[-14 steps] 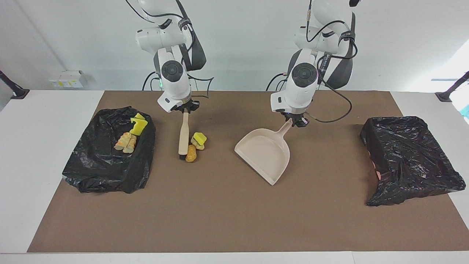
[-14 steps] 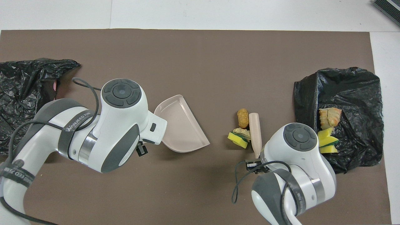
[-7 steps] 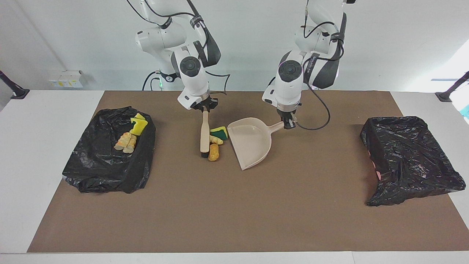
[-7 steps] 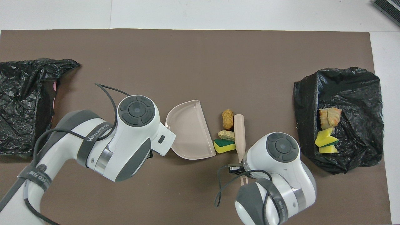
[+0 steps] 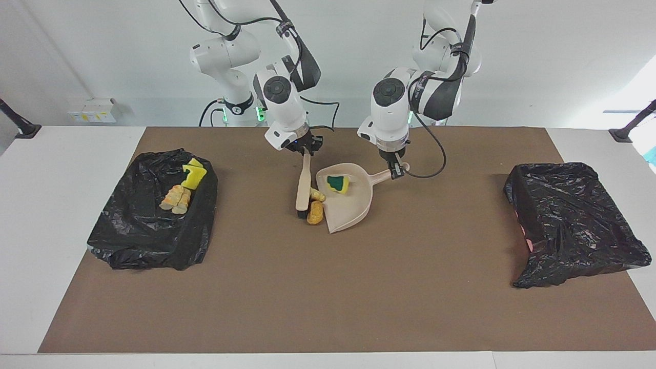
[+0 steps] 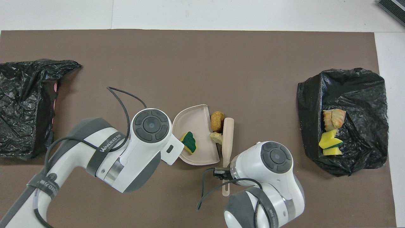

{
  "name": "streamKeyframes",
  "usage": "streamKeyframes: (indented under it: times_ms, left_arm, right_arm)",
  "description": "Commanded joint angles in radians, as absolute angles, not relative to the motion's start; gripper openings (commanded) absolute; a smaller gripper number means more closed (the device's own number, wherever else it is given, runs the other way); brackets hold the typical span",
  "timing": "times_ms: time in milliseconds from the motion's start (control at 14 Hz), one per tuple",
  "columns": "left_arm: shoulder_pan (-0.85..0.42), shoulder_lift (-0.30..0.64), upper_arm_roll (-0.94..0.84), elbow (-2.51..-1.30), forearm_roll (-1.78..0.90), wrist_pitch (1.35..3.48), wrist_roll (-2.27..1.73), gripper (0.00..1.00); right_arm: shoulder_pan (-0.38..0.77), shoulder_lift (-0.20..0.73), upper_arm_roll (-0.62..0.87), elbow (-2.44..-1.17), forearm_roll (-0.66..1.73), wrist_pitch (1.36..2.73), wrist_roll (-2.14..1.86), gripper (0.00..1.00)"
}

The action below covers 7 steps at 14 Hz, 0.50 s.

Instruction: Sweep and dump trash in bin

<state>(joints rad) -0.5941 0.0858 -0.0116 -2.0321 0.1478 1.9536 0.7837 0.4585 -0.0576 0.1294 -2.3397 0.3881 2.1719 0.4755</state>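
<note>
Right gripper [image 5: 306, 150] is clamped on my brush [image 5: 303, 184], left gripper [image 5: 395, 171] on the dustpan [image 5: 353, 207] handle. I see one sponge [image 5: 338, 183] in the dustpan, two bread lumps [image 5: 315, 211] at its open edge beside the brush.

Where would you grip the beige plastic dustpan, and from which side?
By its narrow handle stub, from above. The beige plastic dustpan lies flat, pan mouth toward the scraps, handle clear toward the left arm's end. The left hand grips there.

A brown mat [image 5: 307, 287] covers the table [image 5: 61, 205], carrying two black bags [image 5: 154, 220] [image 5: 574, 220], dustpan [image 5: 353, 205] and scraps [image 5: 314, 211]
</note>
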Motion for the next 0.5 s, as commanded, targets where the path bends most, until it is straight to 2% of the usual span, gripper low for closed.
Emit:
streamKeyframes:
  times_ms: [0, 285, 428]
  left_arm:
    - [-0.606, 0.038, -0.008, -2.124, 0.149, 2.063, 0.798, 0.00]
    - [-0.581, 0.038, -0.008, -2.154, 0.130, 2.158, 0.805, 0.00]
    - [-0.571, 0.038, -0.008, -2.154, 0.127, 2.163, 0.808, 0.00]
  right_arm:
    - [0.491, -0.029, 0.135, -2.249, 0.431, 2.172, 0.532, 0.00]
    - [0.450, -0.130, 0.121, -2.211, 0.394, 2.050, 0.531, 0.00]
    - [0.399, -0.161, 0.123, -2.192, 0.274, 1.973, 0.499, 0.00]
